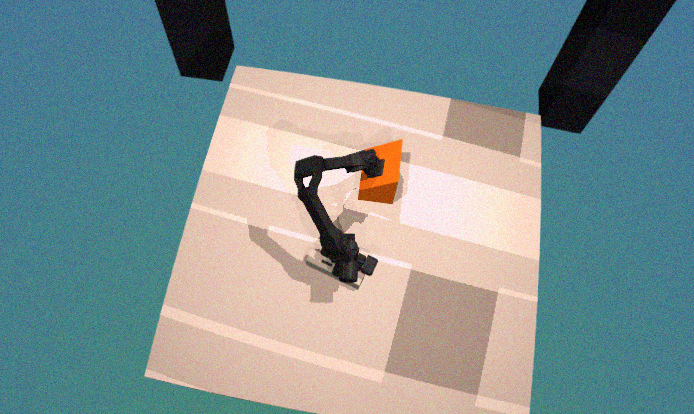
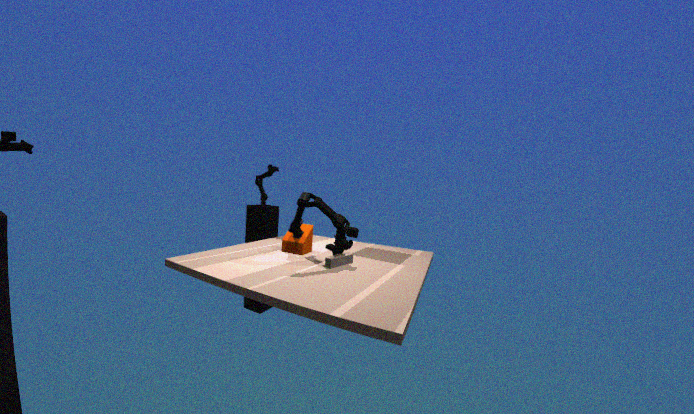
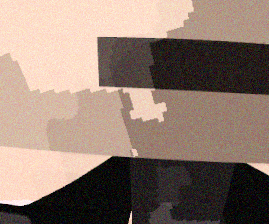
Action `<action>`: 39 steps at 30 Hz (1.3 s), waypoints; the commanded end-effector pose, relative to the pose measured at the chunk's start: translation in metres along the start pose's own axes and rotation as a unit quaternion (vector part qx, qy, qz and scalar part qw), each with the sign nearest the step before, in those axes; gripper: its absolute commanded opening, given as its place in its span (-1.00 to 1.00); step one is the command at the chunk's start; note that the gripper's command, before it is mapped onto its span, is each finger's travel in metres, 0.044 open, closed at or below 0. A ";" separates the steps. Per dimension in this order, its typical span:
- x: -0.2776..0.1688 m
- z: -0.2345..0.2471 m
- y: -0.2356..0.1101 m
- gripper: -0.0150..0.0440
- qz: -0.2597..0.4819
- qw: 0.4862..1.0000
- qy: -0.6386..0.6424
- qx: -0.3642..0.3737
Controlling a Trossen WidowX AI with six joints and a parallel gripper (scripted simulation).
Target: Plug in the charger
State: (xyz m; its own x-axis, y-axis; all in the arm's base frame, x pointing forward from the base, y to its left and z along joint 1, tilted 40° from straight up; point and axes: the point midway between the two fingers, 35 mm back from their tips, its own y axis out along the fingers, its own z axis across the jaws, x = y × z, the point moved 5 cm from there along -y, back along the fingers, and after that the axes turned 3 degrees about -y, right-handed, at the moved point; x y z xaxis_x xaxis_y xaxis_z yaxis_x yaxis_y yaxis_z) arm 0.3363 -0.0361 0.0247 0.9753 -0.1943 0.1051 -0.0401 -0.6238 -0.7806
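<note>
Overhead, the dark arm [image 1: 319, 212] reaches from its base on the orange wedge and bends so the tool [image 1: 375, 167] sits at the pale grey power strip near the middle of the pale striped worktop. Wrist view: the tool is pinching a dark grey block, the charger [image 3: 178, 212], low in frame between its black fingers, with a dark bar [image 3: 191, 64] running crosswise just beyond it. Prongs and outlet slots are too blurred to make out.

An orange block [image 1: 384, 177] sits on a beige-striped table [image 1: 255, 307].
</note>
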 end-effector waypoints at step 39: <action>0.006 -0.001 -0.008 -0.49 -0.016 1.000 0.010 0.001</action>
State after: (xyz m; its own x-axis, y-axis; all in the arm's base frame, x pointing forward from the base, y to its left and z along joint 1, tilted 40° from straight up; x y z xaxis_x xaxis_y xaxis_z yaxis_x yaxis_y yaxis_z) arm 0.3363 -0.0359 0.0252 0.9735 -0.2000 0.1107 -0.0394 -0.6238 -0.7806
